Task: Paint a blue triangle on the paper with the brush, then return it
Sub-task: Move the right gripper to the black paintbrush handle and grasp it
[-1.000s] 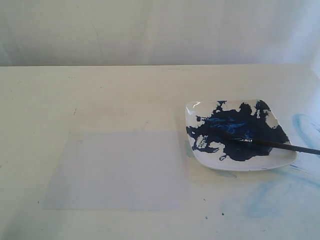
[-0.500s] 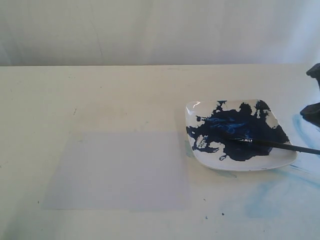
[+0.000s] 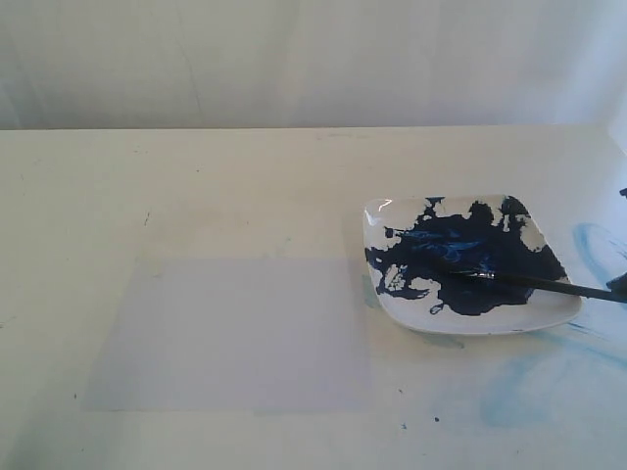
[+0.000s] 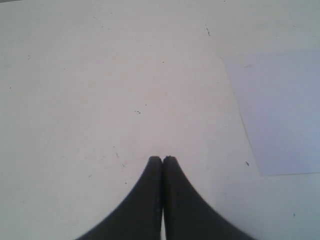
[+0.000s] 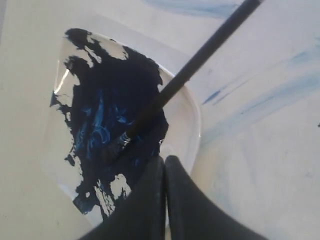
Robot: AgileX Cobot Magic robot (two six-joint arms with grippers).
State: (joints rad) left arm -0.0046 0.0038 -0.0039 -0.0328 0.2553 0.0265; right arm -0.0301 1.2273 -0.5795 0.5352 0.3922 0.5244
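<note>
Left gripper (image 4: 162, 161): black fingers (image 4: 147, 195) pressed flat together, tips touching, nothing pinched between them.
Below left gripper: bare cream table (image 4: 75, 75), faintly speckled; one corner of the paper (image 4: 285, 115) off to the side, apart from the fingertips.
Right gripper (image 5: 164, 160): black fingers (image 5: 187, 205) pressed together too, holding nothing; seen over the near rim of the plate (image 5: 192, 120), apart from the brush.
Brush (image 5: 200, 57): thin black handle, lying loose. Bristle end sunk in the paint, handle resting across the plate's rim and running out over the table, toward the right edge of the exterior view (image 3: 549, 285).
Plate: white, squarish with rounded corners, on the right half of the table in the exterior view (image 3: 509, 323).
Paint blotch (image 3: 470, 250): dark blue, ragged, covering most of the plate, with lighter blue swirls in the middle.
Paper in the exterior view (image 3: 235, 333): flat, rectangular, evenly pale lilac-grey, left of the plate and just short of touching it.
Pale-blue smears (image 3: 529, 387): on the tabletop around and to the right of the plate.
</note>
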